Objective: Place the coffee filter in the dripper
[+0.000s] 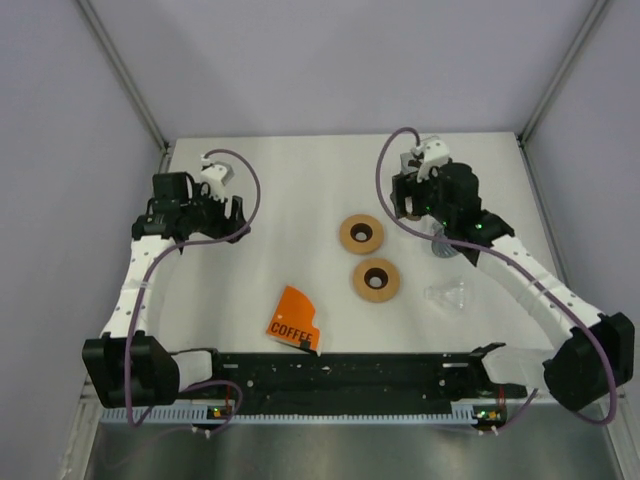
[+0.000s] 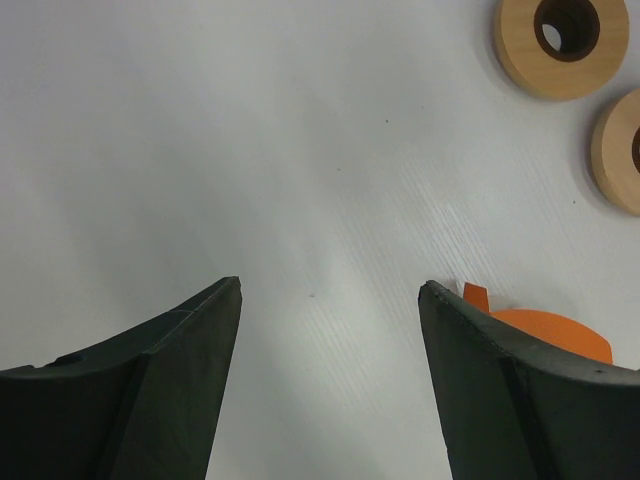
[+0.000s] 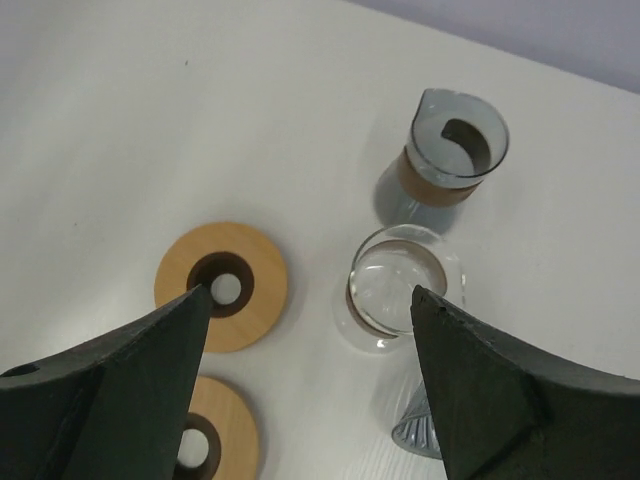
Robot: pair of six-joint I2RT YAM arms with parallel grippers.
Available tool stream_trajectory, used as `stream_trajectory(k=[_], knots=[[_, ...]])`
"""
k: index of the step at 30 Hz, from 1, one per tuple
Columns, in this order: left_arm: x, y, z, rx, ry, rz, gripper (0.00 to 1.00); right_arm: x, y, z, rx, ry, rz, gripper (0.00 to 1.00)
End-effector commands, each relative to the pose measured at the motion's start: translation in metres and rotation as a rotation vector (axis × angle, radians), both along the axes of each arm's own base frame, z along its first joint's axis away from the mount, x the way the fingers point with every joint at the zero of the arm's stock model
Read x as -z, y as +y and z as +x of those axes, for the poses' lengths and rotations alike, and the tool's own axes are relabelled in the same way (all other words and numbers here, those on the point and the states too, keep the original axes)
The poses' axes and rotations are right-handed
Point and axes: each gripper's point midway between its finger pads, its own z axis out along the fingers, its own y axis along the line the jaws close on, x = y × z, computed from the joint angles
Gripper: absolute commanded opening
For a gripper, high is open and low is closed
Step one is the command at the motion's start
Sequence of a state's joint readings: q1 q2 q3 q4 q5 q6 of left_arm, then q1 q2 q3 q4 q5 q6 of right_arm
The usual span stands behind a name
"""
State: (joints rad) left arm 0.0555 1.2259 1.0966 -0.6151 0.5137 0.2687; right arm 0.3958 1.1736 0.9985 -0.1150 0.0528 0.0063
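A grey ribbed dripper (image 1: 443,248) stands right of centre, just below my right arm; its edge shows in the right wrist view (image 3: 420,432). A clear glass funnel-shaped piece (image 1: 448,296) lies nearer the front. An orange packet marked COFFEE (image 1: 294,318) lies near the front centre; its edge shows behind my left gripper's right finger (image 2: 545,330). No loose paper filter shows. My left gripper (image 1: 228,207) (image 2: 330,288) is open and empty over bare table. My right gripper (image 1: 408,205) (image 3: 310,290) is open and empty above a clear glass carafe (image 3: 400,290).
Two wooden rings (image 1: 361,234) (image 1: 376,280) lie at the centre, also in the right wrist view (image 3: 222,285) (image 3: 215,440) and the left wrist view (image 2: 560,40). A second glass carafe with a cork collar (image 3: 455,150) stands beyond the first. Walls enclose the table.
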Motion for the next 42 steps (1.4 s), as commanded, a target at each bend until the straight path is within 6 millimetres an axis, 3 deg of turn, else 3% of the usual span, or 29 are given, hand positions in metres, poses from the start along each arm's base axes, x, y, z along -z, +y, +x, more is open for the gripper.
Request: stream_trajectory(k=[1, 6, 11, 16, 25, 30, 34, 39, 42], knots=[[-0.006, -0.007, -0.011, 0.035, 0.025, -0.013, 0.77, 0.034, 0.006, -0.003, 0.019, 0.177, -0.169, 0.82], [-0.004, -0.004, -0.011, 0.013, 0.033, -0.003, 0.77, 0.046, -0.013, 0.024, 0.214, 0.267, -0.239, 0.81], [0.002, 0.000, -0.011, -0.004, 0.046, 0.009, 0.77, 0.052, -0.023, 0.047, 0.287, 0.319, -0.240, 0.57], [0.009, 0.002, -0.013, -0.015, 0.061, 0.019, 0.77, 0.066, -0.040, 0.063, 0.300, 0.369, -0.210, 0.57], [0.014, -0.001, -0.013, -0.011, 0.080, 0.003, 0.77, 0.107, -0.046, 0.081, 0.253, 0.467, -0.229, 0.56], [0.014, -0.002, -0.015, -0.008, 0.081, 0.003, 0.77, 0.118, -0.039, 0.089, 0.193, 0.492, -0.229, 0.32], [0.015, 0.000, -0.014, -0.013, 0.083, 0.008, 0.77, 0.112, -0.036, 0.084, 0.178, 0.506, -0.227, 0.02], [0.013, -0.003, -0.013, -0.004, 0.079, -0.003, 0.77, 0.080, -0.038, 0.073, 0.179, 0.440, -0.357, 0.00], [0.012, -0.004, -0.010, -0.007, 0.082, -0.011, 0.77, 0.055, -0.018, 0.065, 0.138, 0.382, -0.416, 0.00]])
